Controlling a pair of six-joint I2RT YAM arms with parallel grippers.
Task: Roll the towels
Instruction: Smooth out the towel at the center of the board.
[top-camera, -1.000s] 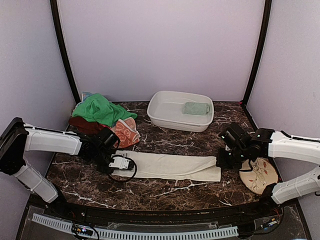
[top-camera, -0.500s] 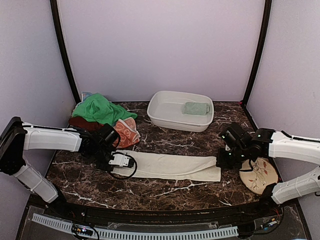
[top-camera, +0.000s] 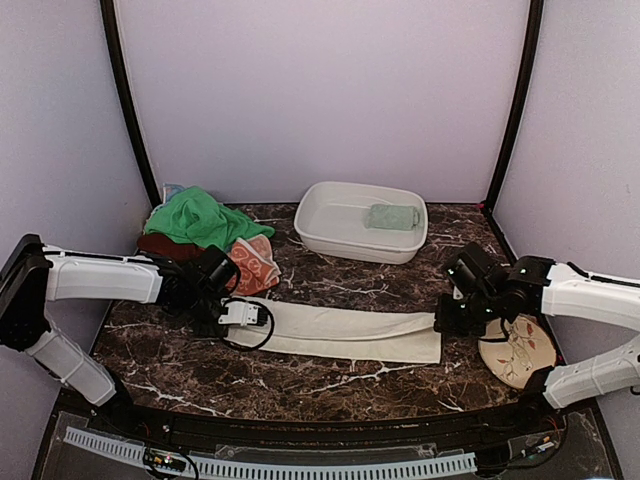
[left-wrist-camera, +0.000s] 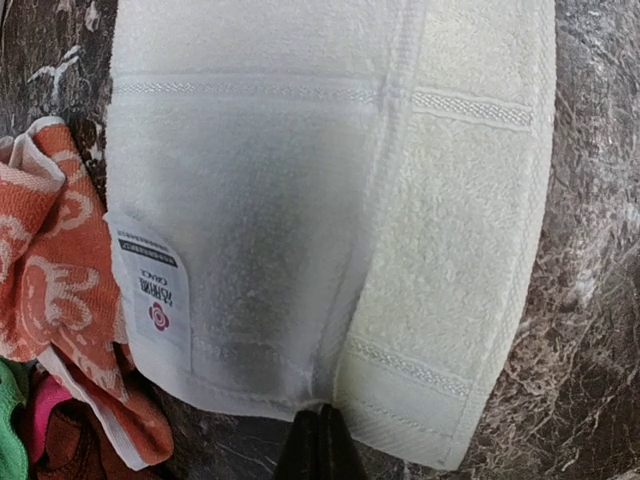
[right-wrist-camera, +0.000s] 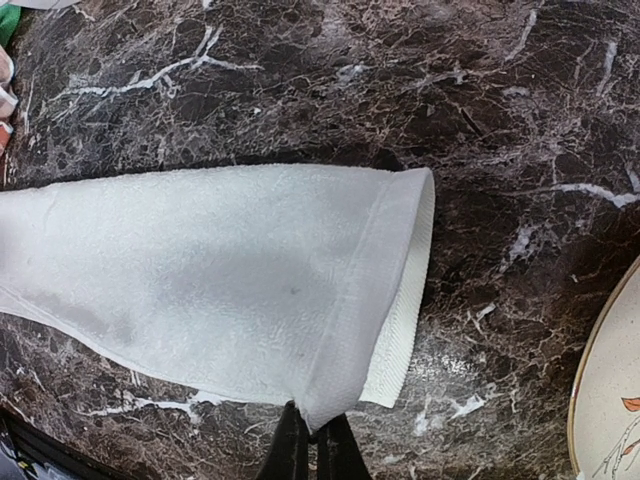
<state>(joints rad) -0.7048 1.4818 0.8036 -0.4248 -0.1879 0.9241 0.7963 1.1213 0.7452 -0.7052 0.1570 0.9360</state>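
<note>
cream towel (left-wrist-camera: 300, 200), white tag (left-wrist-camera: 148, 285) w/ red logo (left-wrist-camera: 158, 316), text illegible

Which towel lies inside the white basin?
The small sage-green towel; the cream towel, bright green towel and orange towel lie on the table.

The left arm (top-camera: 100, 280) reaches low toward the right, and the left gripper (top-camera: 232, 318) is pinched closed on the left end of the cream towel (top-camera: 340, 332). The right arm (top-camera: 590, 295) reaches low toward the left, and the right gripper (top-camera: 445, 322) is clamped on the towel's right end.
</note>
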